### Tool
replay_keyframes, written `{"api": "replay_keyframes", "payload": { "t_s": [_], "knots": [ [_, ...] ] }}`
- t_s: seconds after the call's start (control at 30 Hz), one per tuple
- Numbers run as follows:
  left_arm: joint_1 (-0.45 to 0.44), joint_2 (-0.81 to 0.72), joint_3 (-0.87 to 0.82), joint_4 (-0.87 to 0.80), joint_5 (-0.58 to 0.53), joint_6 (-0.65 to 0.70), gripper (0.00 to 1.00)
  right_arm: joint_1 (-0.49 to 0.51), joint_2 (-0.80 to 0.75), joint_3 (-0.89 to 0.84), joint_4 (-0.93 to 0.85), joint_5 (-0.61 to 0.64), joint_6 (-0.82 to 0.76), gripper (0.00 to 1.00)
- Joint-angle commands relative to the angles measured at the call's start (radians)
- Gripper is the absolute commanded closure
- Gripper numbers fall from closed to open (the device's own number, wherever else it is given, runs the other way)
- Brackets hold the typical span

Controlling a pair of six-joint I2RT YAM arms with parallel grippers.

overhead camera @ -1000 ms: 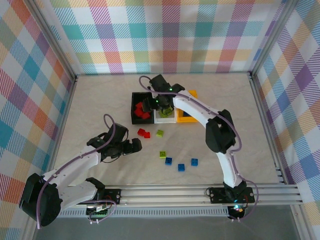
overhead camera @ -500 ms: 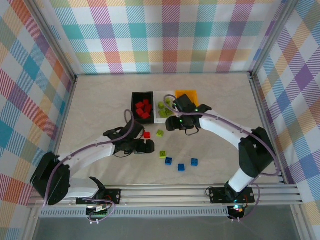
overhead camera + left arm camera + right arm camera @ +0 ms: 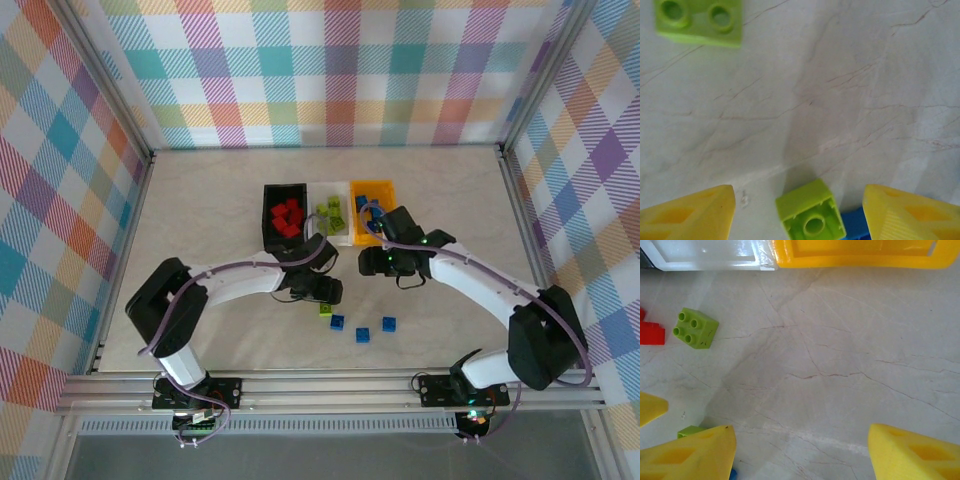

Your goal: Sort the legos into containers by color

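Observation:
An overturned lime green lego (image 3: 810,215) lies on the table between the yellow fingers (image 3: 687,212) of my left gripper (image 3: 799,200), which is open with a gap on each side of it. A blue lego (image 3: 855,226) touches its right side. From above, the left gripper (image 3: 322,292) hovers just behind that green lego (image 3: 326,309). My right gripper (image 3: 372,263) is open and empty over bare table in front of the yellow-orange bin (image 3: 384,188). The black bin (image 3: 268,215) holds red legos and the white bin (image 3: 345,238) holds green ones.
Three blue legos (image 3: 338,321) (image 3: 363,334) (image 3: 388,323) lie loose at the front. A green lego (image 3: 695,328) and a red lego (image 3: 651,332) sit before the white bin's rim (image 3: 705,255). Another green lego (image 3: 699,20) lies ahead of the left gripper.
My left arm swung right to the green lego by the blue ones and its jaws narrowed. My right arm came back from over the bins to the table in front of them.

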Motion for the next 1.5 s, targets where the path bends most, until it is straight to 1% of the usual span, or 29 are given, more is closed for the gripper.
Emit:
{"api": "replay_keyframes", "payload": {
  "t_s": [0.0, 0.23, 0.37, 0.53, 0.7, 0.87, 0.97, 1.1, 1.17, 1.33, 1.47],
  "knots": [
    [-0.019, 0.043, 0.04, -0.084, -0.048, 0.034, 0.35, -0.019, -0.045, -0.025, 0.02, -0.011, 0.015, 0.29],
    [-0.049, 0.068, 0.028, -0.13, -0.067, 0.032, 0.37, -0.035, -0.072, -0.05, 0.035, -0.023, 0.017, 0.29],
    [-0.061, 0.084, 0.018, -0.122, -0.06, 0.019, 0.46, -0.039, -0.073, -0.051, 0.039, -0.027, 0.017, 0.29],
    [-0.067, 0.064, 0.007, -0.13, -0.056, 0.012, 0.47, -0.041, -0.074, -0.05, 0.038, -0.027, 0.013, 0.29],
    [-0.069, 0.036, -0.007, -0.144, -0.07, 0.002, 0.61, -0.046, -0.072, -0.047, 0.037, -0.023, 0.014, 0.29],
    [-0.067, -0.002, 0.008, -0.16, -0.094, -0.012, 0.66, -0.048, -0.07, -0.044, 0.039, -0.026, 0.015, 0.29],
    [-0.024, -0.027, 0.039, -0.163, -0.099, -0.014, 0.68, -0.049, -0.069, -0.041, 0.039, -0.03, 0.014, 0.29],
    [0.069, -0.034, 0.145, -0.175, -0.123, 0.016, 0.69, -0.05, -0.069, -0.044, 0.042, -0.032, 0.014, 0.29],
    [0.117, 0.0, 0.235, -0.179, -0.139, 0.037, 0.69, -0.05, -0.068, -0.05, 0.045, -0.036, 0.016, 0.29],
    [0.191, 0.153, 0.48, -0.218, -0.199, 0.078, 0.69, -0.052, -0.071, -0.063, 0.047, -0.041, 0.02, 0.28],
    [0.224, 0.293, 0.665, -0.261, -0.221, 0.091, 0.7, -0.053, -0.079, -0.075, 0.045, -0.051, 0.021, 0.28]
  ]
}}
